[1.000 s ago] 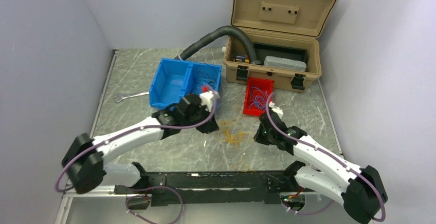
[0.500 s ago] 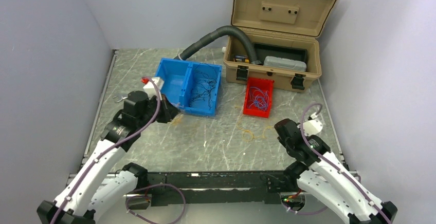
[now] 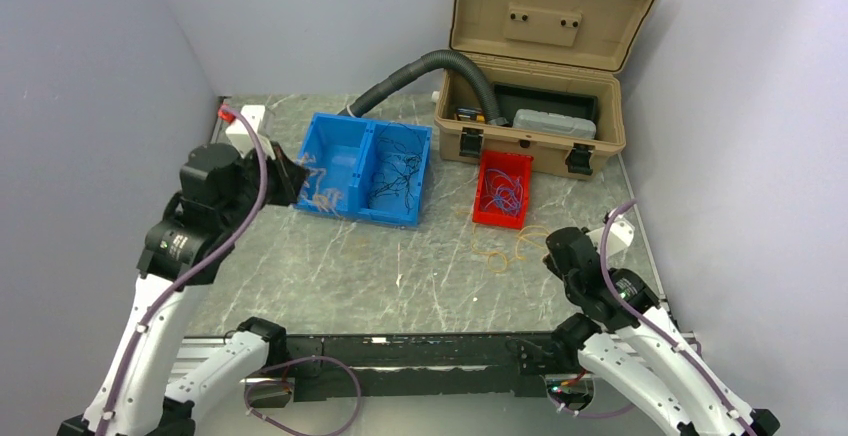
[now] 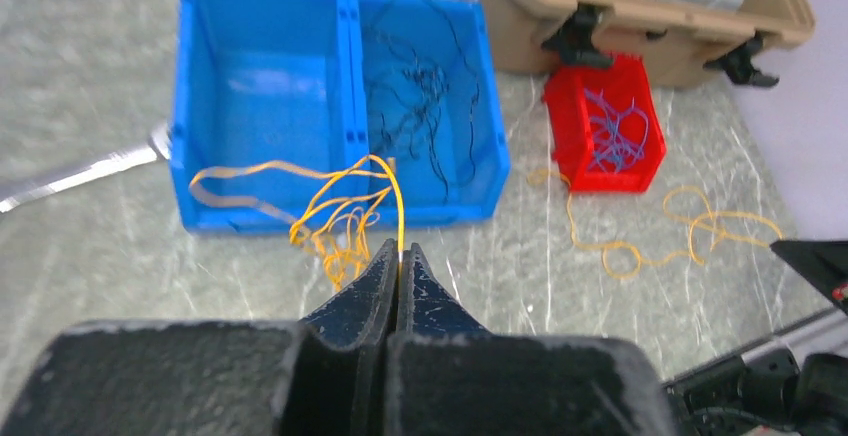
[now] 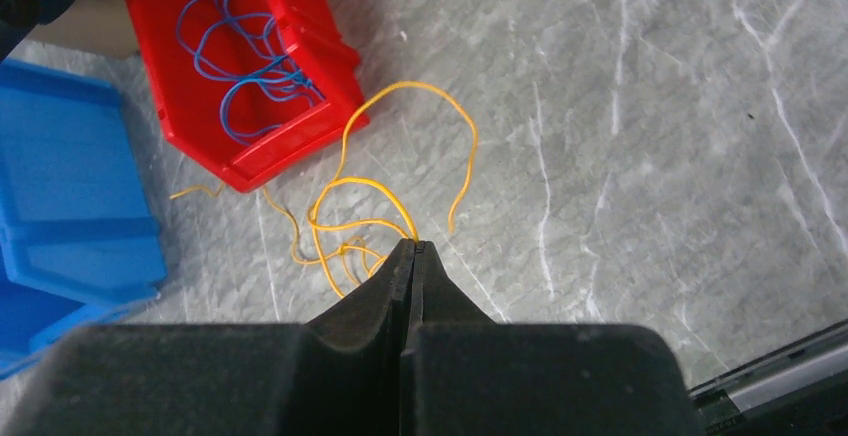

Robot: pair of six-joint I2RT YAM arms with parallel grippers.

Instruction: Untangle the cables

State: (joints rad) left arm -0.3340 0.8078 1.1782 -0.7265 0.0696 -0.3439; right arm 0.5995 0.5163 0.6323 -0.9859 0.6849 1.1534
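Note:
The cables are hair-thin wires. My left gripper (image 3: 298,178) (image 4: 401,251) is raised by the blue bin (image 3: 345,204) (image 4: 455,206), shut on a bunch of yellow-orange wires (image 3: 322,194) (image 4: 335,236) that dangles over the bin's left half. My right gripper (image 3: 552,246) (image 5: 415,244) is low over the table on the right, shut on another yellow-orange tangle (image 3: 500,254) (image 5: 345,249) that trails on the table. Black wires (image 3: 395,171) (image 4: 430,106) lie in the blue bin's right half. Blue wires (image 3: 503,194) (image 5: 245,56) fill the red bin (image 3: 492,218) (image 5: 290,146).
An open tan toolbox (image 3: 530,141) stands at the back right, and a thick grey hose (image 3: 410,74) runs into it. A metal wrench (image 4: 80,171) lies left of the blue bin. Walls close the table in on the left, back and right.
Both arms pulled apart from the table's middle. The left one swung left and rose with a yellow-orange bunch to the blue bin. The right one drew back to the right with the other strands.

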